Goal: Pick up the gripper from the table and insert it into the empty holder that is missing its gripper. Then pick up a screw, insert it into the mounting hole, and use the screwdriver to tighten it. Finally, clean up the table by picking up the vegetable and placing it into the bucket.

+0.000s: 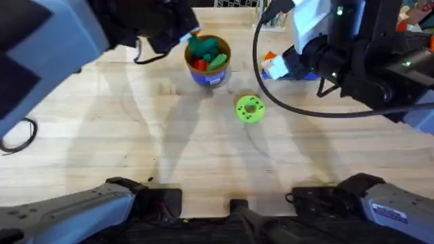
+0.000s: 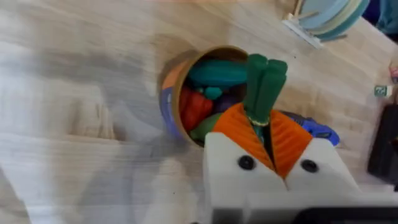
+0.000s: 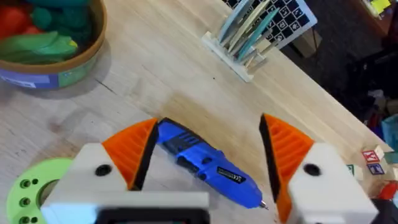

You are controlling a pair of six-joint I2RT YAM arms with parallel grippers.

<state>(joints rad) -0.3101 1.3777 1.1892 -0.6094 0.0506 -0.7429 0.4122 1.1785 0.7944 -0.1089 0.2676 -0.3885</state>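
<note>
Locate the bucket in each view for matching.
Overhead: bucket upper centre, behind the lime-green disc.
Left wrist: bucket centre, standing upright, beyond the left end effector shut on the vegetable.
Right wrist: bucket top-left corner.
Shared landmark: its toy vegetables.

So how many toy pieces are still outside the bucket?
1: the vegetable, shut in the left claw over the bucket. The rest are piled inside it; more may be hidden.
</note>
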